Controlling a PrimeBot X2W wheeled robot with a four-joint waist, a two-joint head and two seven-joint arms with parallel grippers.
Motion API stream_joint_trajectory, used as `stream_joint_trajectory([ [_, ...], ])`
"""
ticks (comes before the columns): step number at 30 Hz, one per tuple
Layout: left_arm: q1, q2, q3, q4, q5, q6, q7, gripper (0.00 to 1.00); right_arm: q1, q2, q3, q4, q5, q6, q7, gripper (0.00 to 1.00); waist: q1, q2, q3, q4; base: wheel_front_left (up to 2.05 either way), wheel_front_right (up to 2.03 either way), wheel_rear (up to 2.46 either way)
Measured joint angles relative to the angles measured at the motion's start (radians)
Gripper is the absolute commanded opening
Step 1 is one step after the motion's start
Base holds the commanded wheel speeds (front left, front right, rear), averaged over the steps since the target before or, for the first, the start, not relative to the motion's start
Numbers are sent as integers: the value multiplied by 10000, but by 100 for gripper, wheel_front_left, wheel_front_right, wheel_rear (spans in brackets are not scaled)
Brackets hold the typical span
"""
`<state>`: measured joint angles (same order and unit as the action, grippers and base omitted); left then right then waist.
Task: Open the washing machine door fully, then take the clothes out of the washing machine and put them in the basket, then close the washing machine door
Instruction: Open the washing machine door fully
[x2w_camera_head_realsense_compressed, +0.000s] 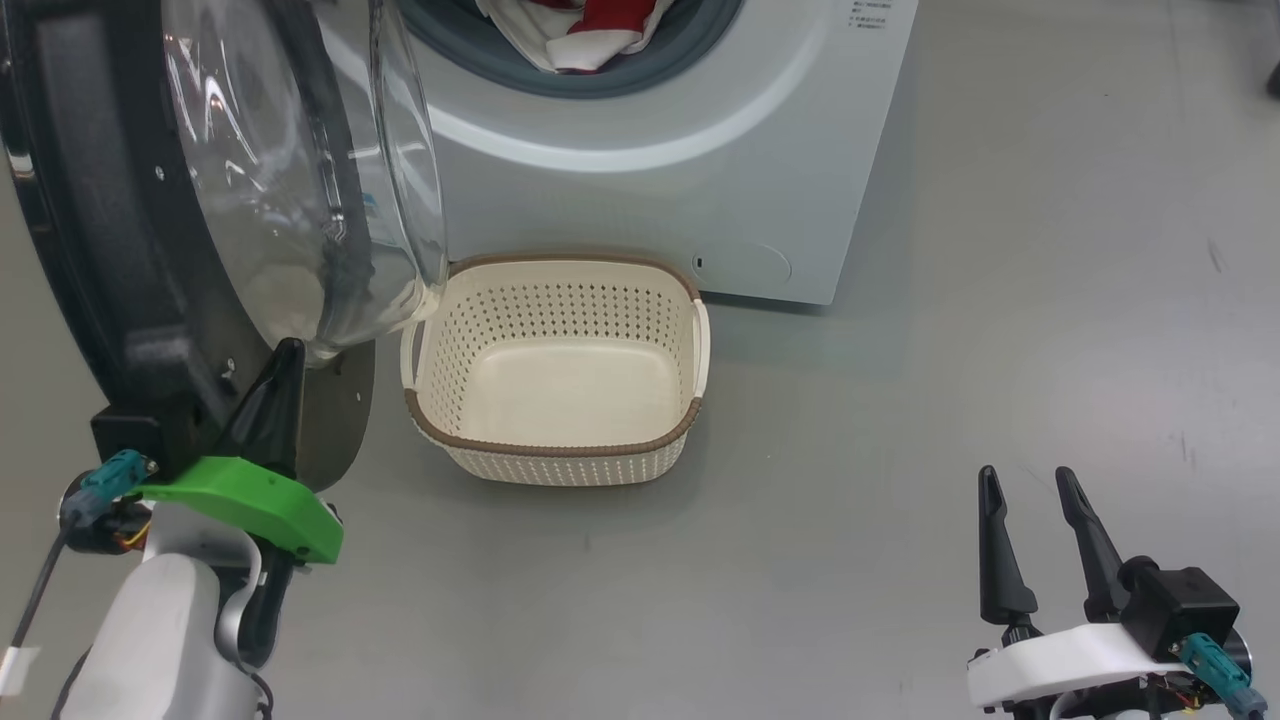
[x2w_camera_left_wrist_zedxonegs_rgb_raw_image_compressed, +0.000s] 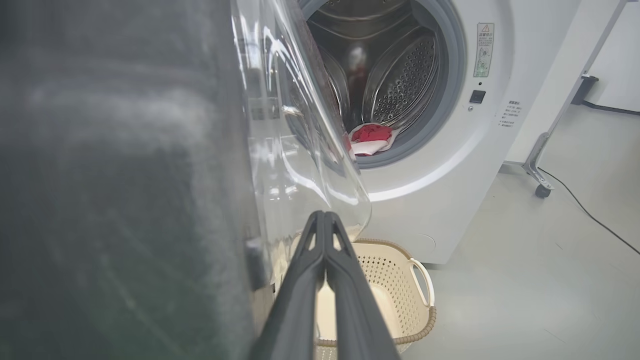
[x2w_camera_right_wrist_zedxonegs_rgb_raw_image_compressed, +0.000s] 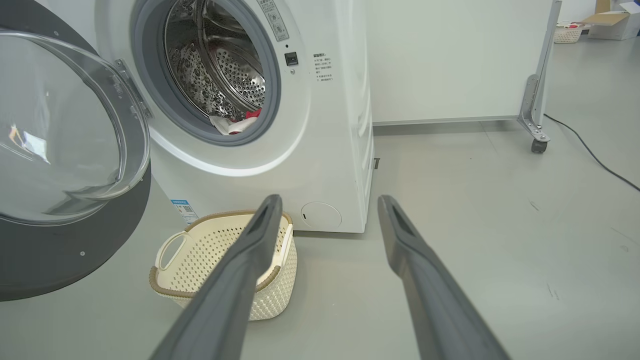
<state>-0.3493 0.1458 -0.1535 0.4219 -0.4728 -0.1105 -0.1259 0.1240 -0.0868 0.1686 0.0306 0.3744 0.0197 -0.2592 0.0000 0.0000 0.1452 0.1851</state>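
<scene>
The washing machine door (x2w_camera_head_realsense_compressed: 230, 190) is looming nearest, swinging out from the hinge side of the washing machine (x2w_camera_head_realsense_compressed: 640, 190) and standing roughly square to its front, so it is probably needing a little more travel to count as fully open. It is looking stiff and fairly heavy, with a glossy rim likely to be slippery. Pushing flat on the inner rim is seeming wiser than pinching, and the bulging glass is best left alone.

The basket (x2w_camera_head_realsense_compressed: 560, 448) is sitting empty on the floor just in front of the washing machine, under the drum mouth. It is looking light enough to skid if bumped.

The clothes (x2w_camera_head_realsense_compressed: 590, 35) are lying inside the washing machine at the drum's front lip, spilling onto the grey ring. They are looking soft, light and limp, so a bunched fold at that near edge is the place to pinch.

The left tool (x2w_camera_left_wrist_zedxonegs_rgb_raw_image_compressed: 324, 216) is reaching up toward the washing machine with its forearm low, fingers pressed together on nothing, tip just under the door's glass bowl. Whether it is touching is unclear. The right tool (x2w_camera_head_realsense_compressed: 1027, 475) is hovering spread and empty, well out from the washing machine, fingers pointing toward it.
</scene>
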Motion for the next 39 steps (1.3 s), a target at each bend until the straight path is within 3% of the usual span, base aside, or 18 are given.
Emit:
stream_joint_trajectory([
  [24, -521, 1012, 2050, 437, -1151, 44, -548, 0, -1149, -144, 504, 121, -706, 58, 174, 100, 0, 0, 1580, 575, 0, 0, 0],
  [39, -1515, 2242, 3373, 949, -1799, 44, -704, 0, -1818, -261, 644, -184, -1147, -50, 531, 100, 0, 0, 2730, 419, 0, 0, 0],
])
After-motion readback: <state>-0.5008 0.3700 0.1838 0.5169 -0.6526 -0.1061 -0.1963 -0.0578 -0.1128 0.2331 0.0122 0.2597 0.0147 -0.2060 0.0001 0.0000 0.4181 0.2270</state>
